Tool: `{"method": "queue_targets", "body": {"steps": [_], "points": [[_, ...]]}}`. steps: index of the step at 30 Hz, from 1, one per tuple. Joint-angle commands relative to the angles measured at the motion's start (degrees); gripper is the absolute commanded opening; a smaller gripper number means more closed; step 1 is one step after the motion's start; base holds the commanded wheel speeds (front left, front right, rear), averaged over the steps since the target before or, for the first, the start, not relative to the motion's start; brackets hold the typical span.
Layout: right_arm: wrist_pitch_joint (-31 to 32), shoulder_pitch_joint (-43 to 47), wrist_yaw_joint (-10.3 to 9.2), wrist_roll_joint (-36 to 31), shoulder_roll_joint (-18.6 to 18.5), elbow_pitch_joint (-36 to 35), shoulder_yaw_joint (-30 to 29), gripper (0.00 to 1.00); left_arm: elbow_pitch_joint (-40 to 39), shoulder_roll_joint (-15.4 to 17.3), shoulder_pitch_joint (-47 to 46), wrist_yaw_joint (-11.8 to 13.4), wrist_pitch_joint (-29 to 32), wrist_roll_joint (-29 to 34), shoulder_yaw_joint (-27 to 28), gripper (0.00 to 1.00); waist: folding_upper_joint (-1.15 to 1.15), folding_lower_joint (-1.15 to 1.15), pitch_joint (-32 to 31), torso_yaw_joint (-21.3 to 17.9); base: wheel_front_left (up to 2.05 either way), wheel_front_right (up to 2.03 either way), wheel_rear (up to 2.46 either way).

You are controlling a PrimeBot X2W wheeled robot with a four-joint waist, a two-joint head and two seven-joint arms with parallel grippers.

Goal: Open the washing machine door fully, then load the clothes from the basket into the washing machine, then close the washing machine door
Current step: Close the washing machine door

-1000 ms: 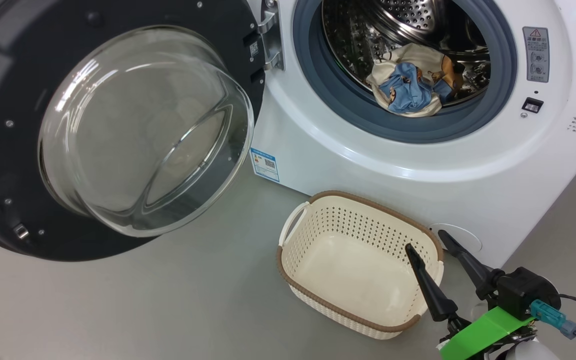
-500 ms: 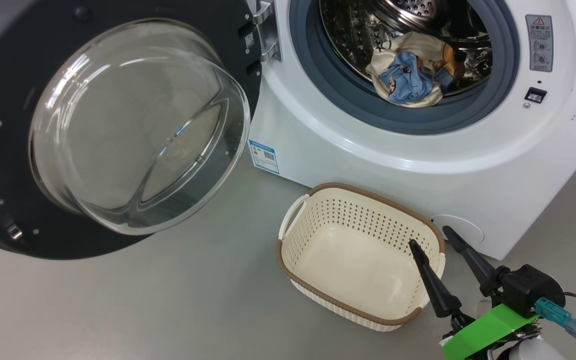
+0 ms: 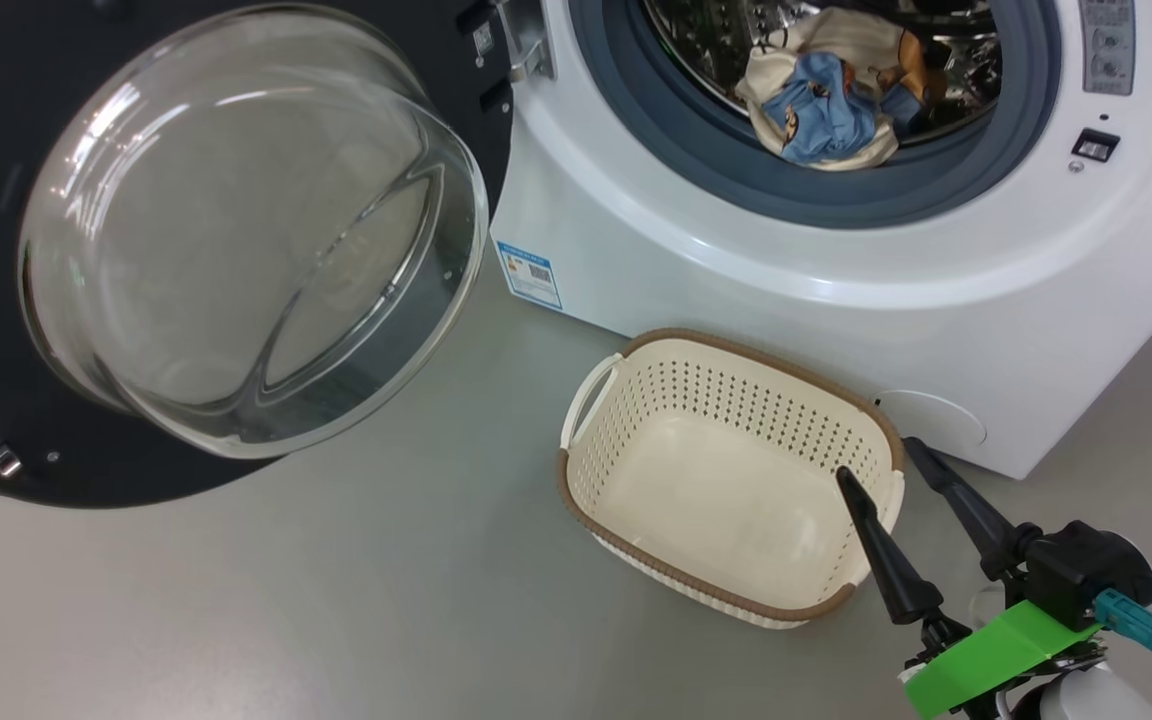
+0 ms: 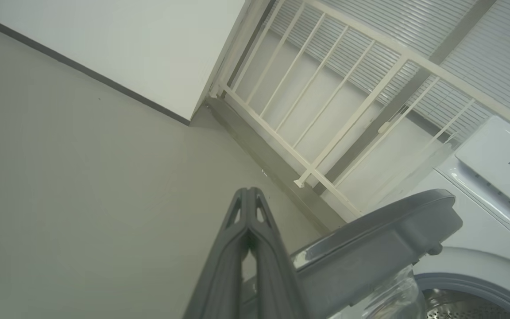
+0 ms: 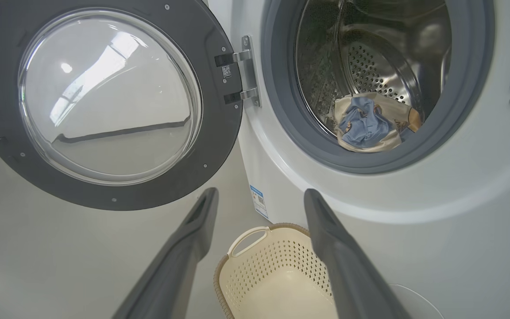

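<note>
The washing machine door [image 3: 236,230] hangs swung wide, well to the left of the right hand [image 3: 876,458]. That hand's 2 dark fingers stand apart and empty over the right side of the basket [image 3: 736,350]. The cream basket sits on the grey floor [image 3: 336,600], just below and to the left of the hand, and has nothing in it. The clothes [image 3: 821,105], a blue and cream bundle, lie ahead of the hand and higher up. They rest low in the steel drum [image 5: 370,66], inside the grey gasket [image 3: 636,130] of the washing machine [image 3: 736,270].

Over the last second the whole head view has slid, and the machine now sits closer to the top edge. That is the camera tipping, not the things moving. The door, basket and clothes keep their places against one another, and the right hand stays at the basket's right side.

The left hand [image 4: 248,191] has its 2 fingers pressed together on nothing. The door's outer edge lies just to the right of them, and whether they touch it cannot be told.

Opening and loading look finished. By this reading 1 step remains, closing the door, and the left hand behind the door seems placed to push it.
</note>
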Motion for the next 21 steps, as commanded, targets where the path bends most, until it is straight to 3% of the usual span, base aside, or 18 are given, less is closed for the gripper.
{"method": "queue_targets", "body": {"steps": [1,7,21], "points": [[-0.46,0.45,0.25,-0.09,-0.86,-1.86,0.59,1.0,0.79,4.16,-2.82,0.02,1.99,-1.15,0.72,0.0,0.0,-0.01,0.81,0.0,0.0,0.0,0.0],[-0.46,0.69,0.25,-0.05,-1.76,-2.94,0.53,1.0,2.03,4.59,-3.88,0.02,7.86,-3.63,-3.05,0.0,0.0,-0.01,2.13,-0.32,0.0,0.0,0.0],[-0.46,0.12,0.25,0.01,-2.6,-3.46,0.55,1.0,1.75,5.08,-2.84,0.02,12.24,-7.97,-6.21,0.0,0.0,-0.01,3.03,-0.95,0.0,0.0,0.0]]}}
